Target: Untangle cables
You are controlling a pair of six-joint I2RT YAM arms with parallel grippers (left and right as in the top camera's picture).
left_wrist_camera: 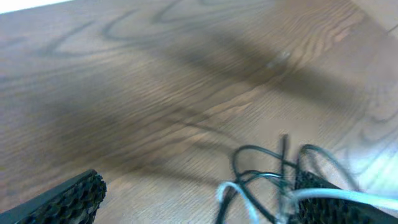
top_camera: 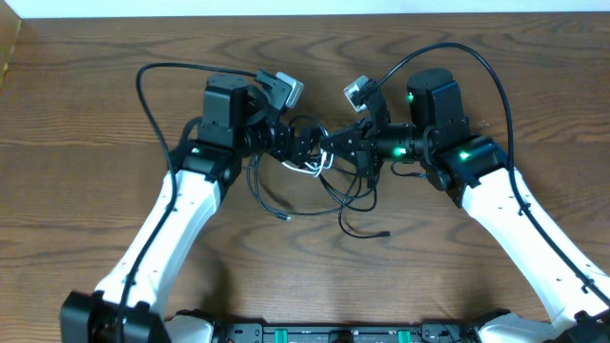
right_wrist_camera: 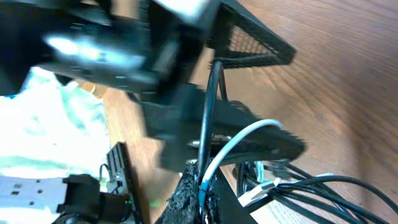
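Left end effector (top_camera: 305, 145) spread, right end effector (top_camera: 334, 145) pinched

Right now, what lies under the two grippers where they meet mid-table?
A knot of black cables and the white cable hangs below them in the air. The knot's core is covered by the left gripper and right gripper.

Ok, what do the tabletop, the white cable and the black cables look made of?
Tabletop: wood or wood-look laminate, matte brown, with grain lines showing.
White cable: smooth plastic or rubber jacket with a slight sheen; it bends in a loop.
Black cables: thin, probably rubbery plastic sheathing, fairly matte; they curl loosely.
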